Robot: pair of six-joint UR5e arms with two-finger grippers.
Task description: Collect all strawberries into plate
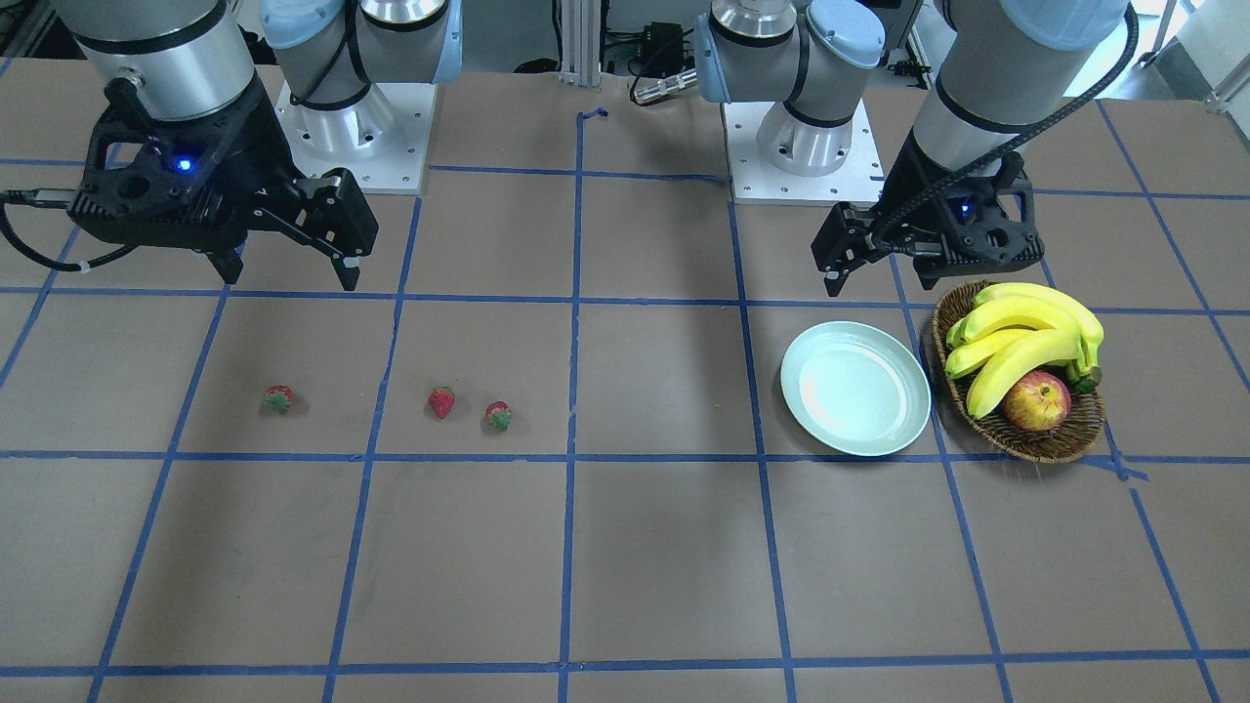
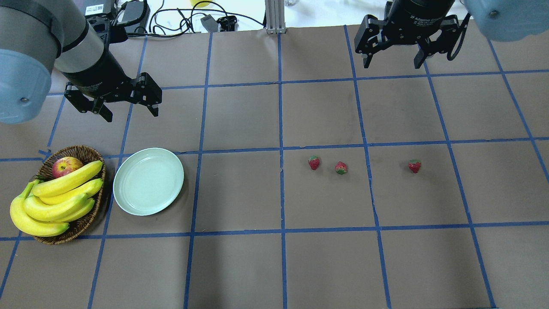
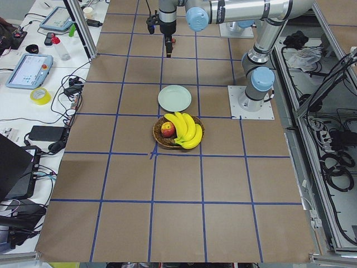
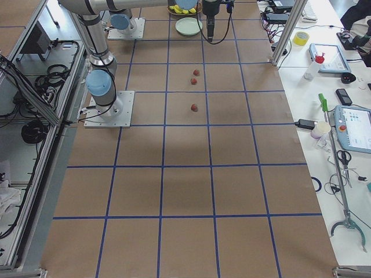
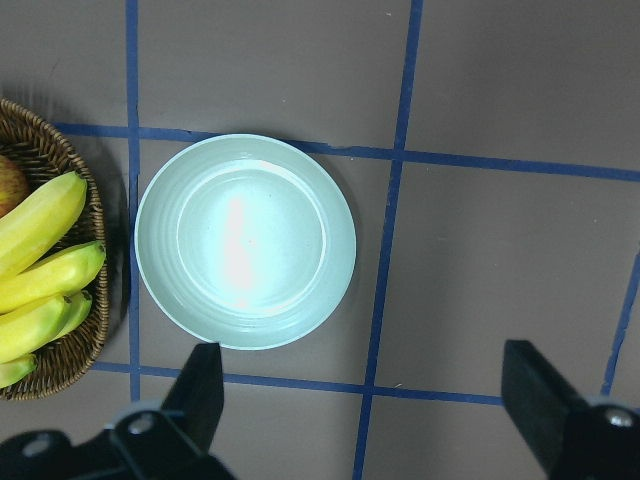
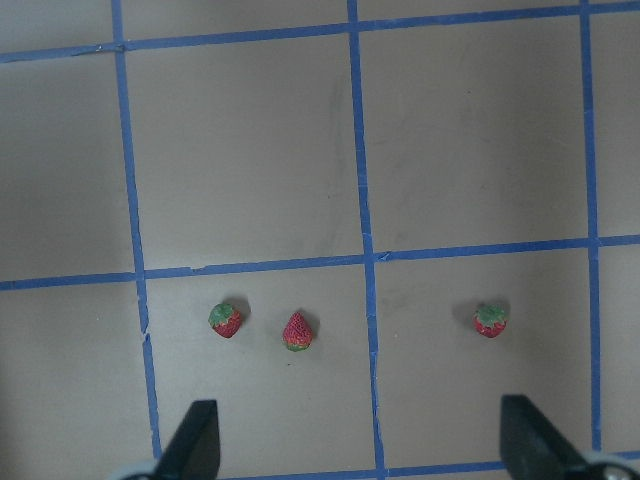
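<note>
Status: no berry collected. All three strawberries are lying on the table (image 2: 240, 193), in a loose row at 3 o'clock from the plate (image 2: 148, 181), well apart from it. The first strawberry (image 2: 314, 162) and second strawberry (image 2: 341, 168) are sitting near each other. The third strawberry (image 2: 414, 166) is lying alone farther out at 3 o'clock. The plate is holding nothing. It is sitting just beside the wicker basket (image 2: 81, 150), which is at its 9 o'clock and carrying the bananas (image 2: 60, 193) and an apple (image 2: 66, 166).

The right end effector (image 2: 392, 64) is hovering at 12 o'clock from the berry row, fingers spread wide, gripping nothing. The left end effector (image 2: 131, 115) is hanging at roughly 12 o'clock from the plate, fingers likewise apart and gripping nothing.

Risks noted, as judgement:
- The berries are small and rounded; a descent slightly off centre is likely to nudge one into rolling instead of seating it between the fingers.
- A finger landing between the paired berries is liable to knock the neighbour.
- Too hard a closure is likely to be bruising soft fruit.
- The carry to the plate is long, and the right arm is risking contact with the left arm waiting there.
- A release from height is risking a bounce over the shallow rim.
</note>
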